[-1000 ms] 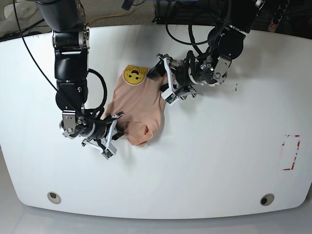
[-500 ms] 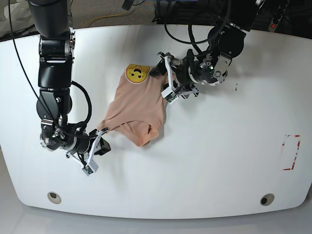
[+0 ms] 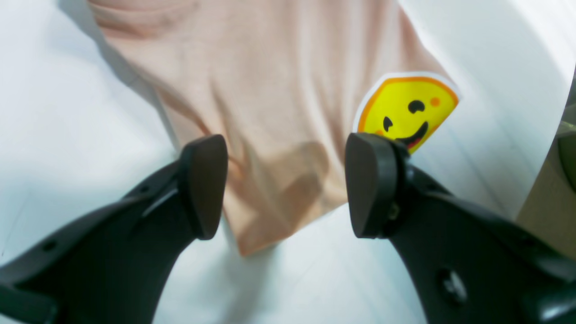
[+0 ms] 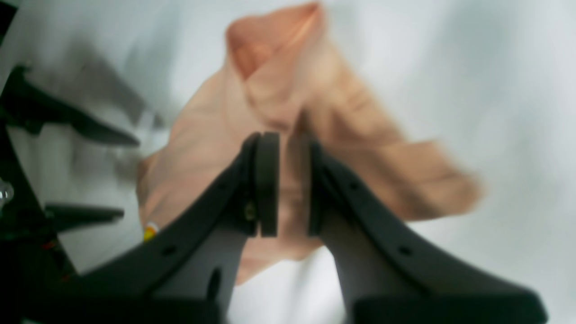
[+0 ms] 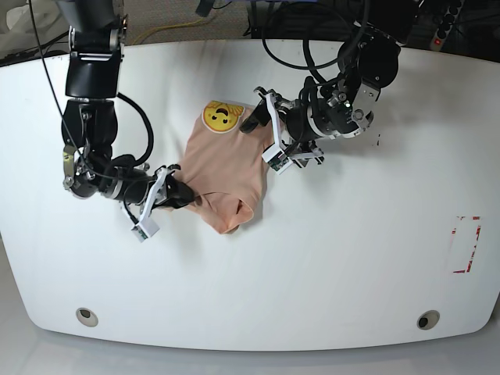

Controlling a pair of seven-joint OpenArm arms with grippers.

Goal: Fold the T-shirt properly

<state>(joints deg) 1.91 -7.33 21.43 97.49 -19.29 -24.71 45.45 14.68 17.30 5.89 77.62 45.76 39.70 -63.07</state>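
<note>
The peach T-shirt (image 5: 223,168) lies bunched on the white table (image 5: 351,258), with its yellow smiling-face print (image 5: 219,117) at the far end. My right gripper (image 5: 173,191) is at the shirt's left edge. In the right wrist view this right gripper (image 4: 292,180) is nearly shut but empty above the T-shirt (image 4: 288,108). My left gripper (image 5: 267,141) hovers at the shirt's right edge. In the left wrist view the left gripper (image 3: 288,186) is open, its fingers (image 3: 204,184) straddling a corner of the T-shirt (image 3: 270,90) beside the print (image 3: 407,108).
A red-marked rectangle (image 5: 466,244) sits near the table's right edge. Two round holes (image 5: 87,316) (image 5: 427,319) lie along the front edge. Black cables (image 5: 305,47) hang behind the left arm at the back.
My right gripper, holding nothing, swung out to the lower left, then came back up and right toward the cloth. The left gripper stayed open and shifted slightly.
</note>
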